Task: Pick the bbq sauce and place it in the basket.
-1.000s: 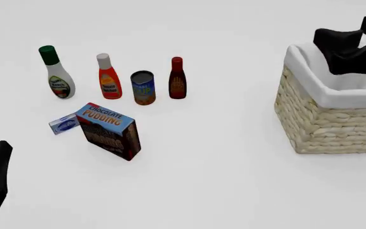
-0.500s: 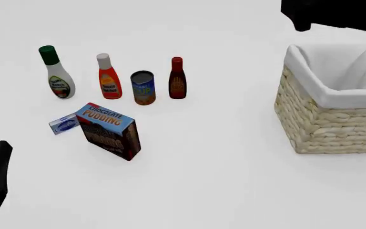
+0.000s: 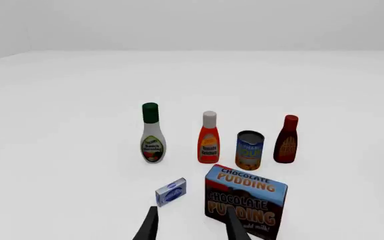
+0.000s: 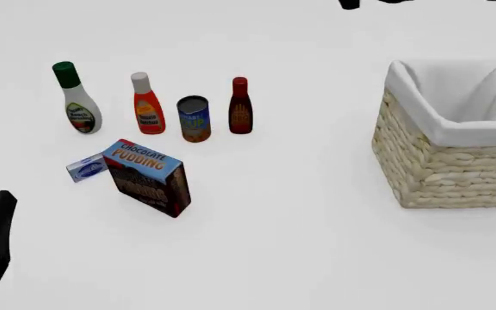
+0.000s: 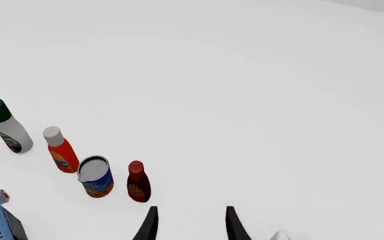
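Bbq sauce [image 4: 240,106] upright at the row's right end, both grippers clear of it.
A can [image 4: 194,119] stands just beside it; basket [image 4: 451,161] sits well apart at the table's right edge. Left gripper [image 3: 188,226] and right gripper [image 5: 187,223] have fingers spread, holding nothing.

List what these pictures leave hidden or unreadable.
- Basket: front view's right edge cuts it off; its near wall hides the floor inside.
- Right gripper: front view shows only a dark scrap at the top edge; the wrist view shows just the finger tips, apart.
- Left gripper: the wrist view's lower edge cuts the fingers.
- BBQ sauce label: too small to read.
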